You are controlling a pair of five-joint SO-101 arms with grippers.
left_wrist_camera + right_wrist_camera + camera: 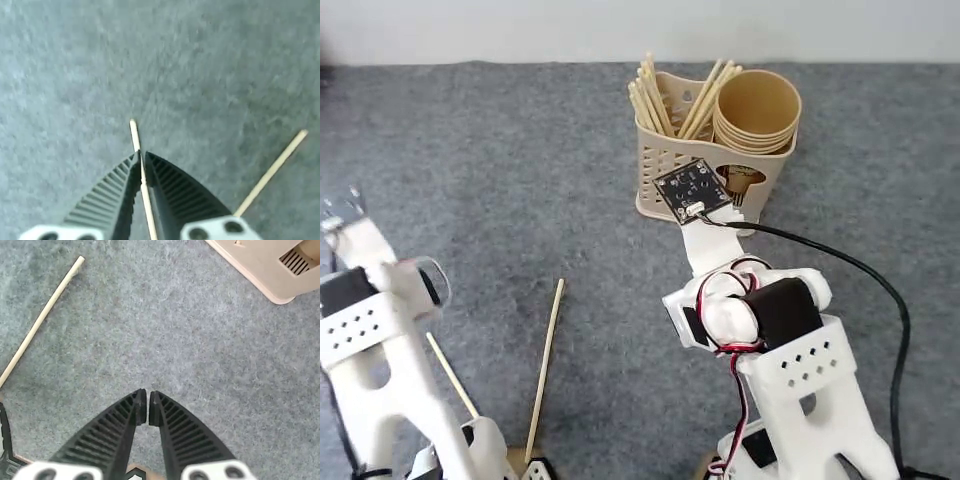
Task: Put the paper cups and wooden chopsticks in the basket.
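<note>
The beige basket (665, 165) stands at the back of the table, with a stack of paper cups (757, 108) and several wooden chopsticks (655, 95) upright in it. My left gripper (141, 156) is shut on nothing above one chopstick (135, 135), whose tip sticks out past the fingertips; in the high view this chopstick (450, 375) lies slanted beside the left arm. Another chopstick (545, 370) (272, 172) (42, 320) lies loose on the carpet between the arms. My right gripper (148, 394) hangs shut over bare carpet with nothing in it, a little in front of the basket's corner (270, 270).
Grey carpet (520, 180) covers the whole table. The right arm (770, 320) with its black cable (860, 270) stands just in front of the basket. The left arm (370, 330) sits at the near left edge.
</note>
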